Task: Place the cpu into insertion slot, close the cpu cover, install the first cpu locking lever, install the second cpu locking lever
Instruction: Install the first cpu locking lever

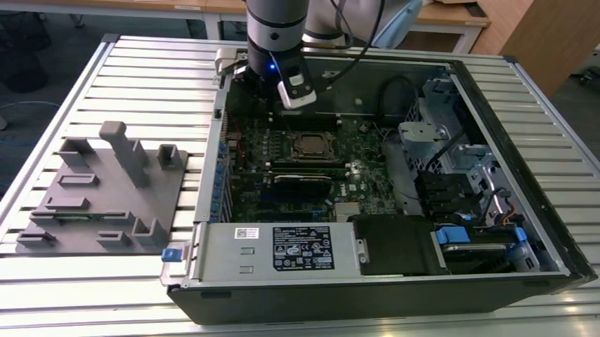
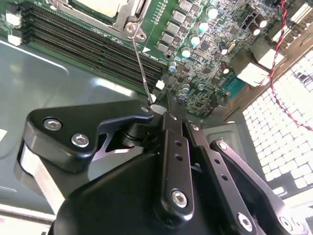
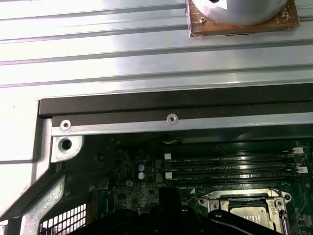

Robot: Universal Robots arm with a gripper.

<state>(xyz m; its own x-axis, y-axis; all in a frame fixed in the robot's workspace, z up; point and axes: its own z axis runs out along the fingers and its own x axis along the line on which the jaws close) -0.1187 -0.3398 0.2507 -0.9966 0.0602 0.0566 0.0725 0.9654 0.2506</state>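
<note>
A slatted metal table [image 1: 140, 77] stands before wooden desks [image 1: 459, 17]. On it the open computer case [image 1: 375, 305] lies sideways, green motherboard [image 1: 366, 147] facing up. Near the board's middle the cpu [image 1: 310, 146] lies flat, top up, in the insertion slot [image 2: 135, 32], cpu cover [image 2: 122, 17] down around it. The gripper [image 2: 157, 111], set narrow, meets the free end of a thin locking lever [image 2: 139, 63] slanting up from the slot's corner

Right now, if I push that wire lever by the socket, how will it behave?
The lever is thin bare wire, so probably springy and slippery. Anchored at the socket, it likely swings rather than slides.
</note>
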